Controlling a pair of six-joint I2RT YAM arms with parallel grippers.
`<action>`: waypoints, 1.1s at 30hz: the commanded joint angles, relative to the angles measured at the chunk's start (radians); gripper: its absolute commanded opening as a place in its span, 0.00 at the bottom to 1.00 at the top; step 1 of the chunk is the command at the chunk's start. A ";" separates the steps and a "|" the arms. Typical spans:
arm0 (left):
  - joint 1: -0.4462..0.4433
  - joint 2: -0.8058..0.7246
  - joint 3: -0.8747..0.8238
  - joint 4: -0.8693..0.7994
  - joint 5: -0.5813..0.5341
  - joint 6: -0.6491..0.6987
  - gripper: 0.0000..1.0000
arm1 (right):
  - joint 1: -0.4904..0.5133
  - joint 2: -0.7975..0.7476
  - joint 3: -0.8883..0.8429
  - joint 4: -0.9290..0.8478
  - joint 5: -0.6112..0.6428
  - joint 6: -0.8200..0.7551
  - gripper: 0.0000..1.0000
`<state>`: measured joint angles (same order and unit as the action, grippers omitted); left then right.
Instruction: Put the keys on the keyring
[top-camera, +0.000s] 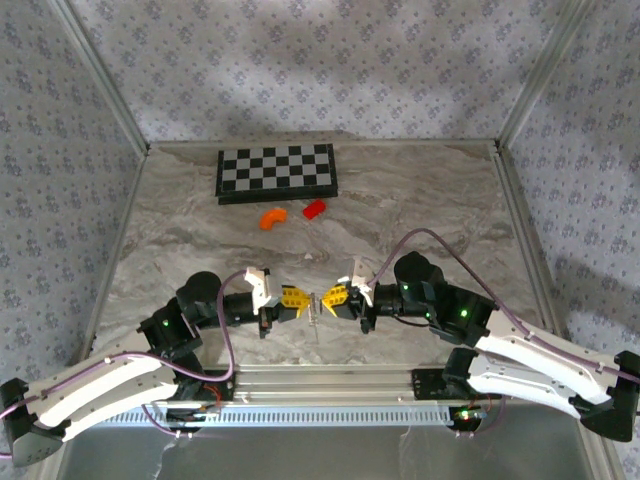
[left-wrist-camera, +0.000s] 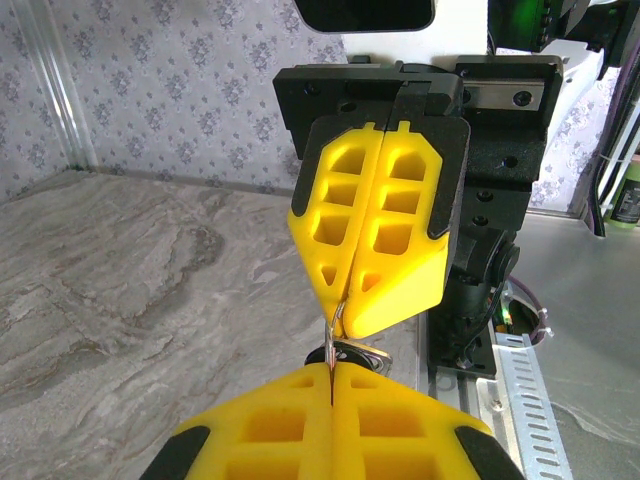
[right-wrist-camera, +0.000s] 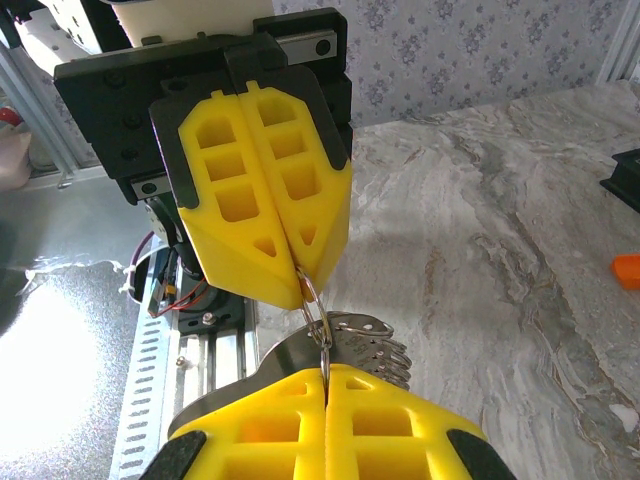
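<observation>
The keyring (right-wrist-camera: 313, 300) is pinched from both sides: the left gripper (right-wrist-camera: 297, 265) and right gripper (right-wrist-camera: 326, 378) are met tip to tip, both clamped tight on the loop (no gap seen). The keys (right-wrist-camera: 378, 345) are fanned just beside it, high above the table

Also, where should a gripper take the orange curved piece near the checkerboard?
Probably across the middle of its arc, from straight above. The orange curved piece lies flat on the table, clear of the red block, so a pinch can close on its inner and outer curves.
</observation>
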<state>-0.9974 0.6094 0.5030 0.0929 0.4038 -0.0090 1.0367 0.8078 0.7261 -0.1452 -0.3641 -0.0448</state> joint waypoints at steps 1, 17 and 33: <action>-0.011 -0.009 0.022 0.035 0.008 0.005 0.00 | -0.002 -0.001 0.007 0.035 -0.017 0.007 0.00; -0.013 -0.002 0.017 0.047 0.012 0.006 0.00 | -0.006 0.014 0.003 0.057 -0.031 0.037 0.00; -0.013 -0.003 0.019 0.035 0.004 0.022 0.00 | -0.006 0.011 0.000 0.067 -0.036 0.059 0.00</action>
<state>-0.9981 0.6094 0.5030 0.1081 0.4034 -0.0078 1.0336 0.8219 0.7242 -0.1257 -0.3782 -0.0036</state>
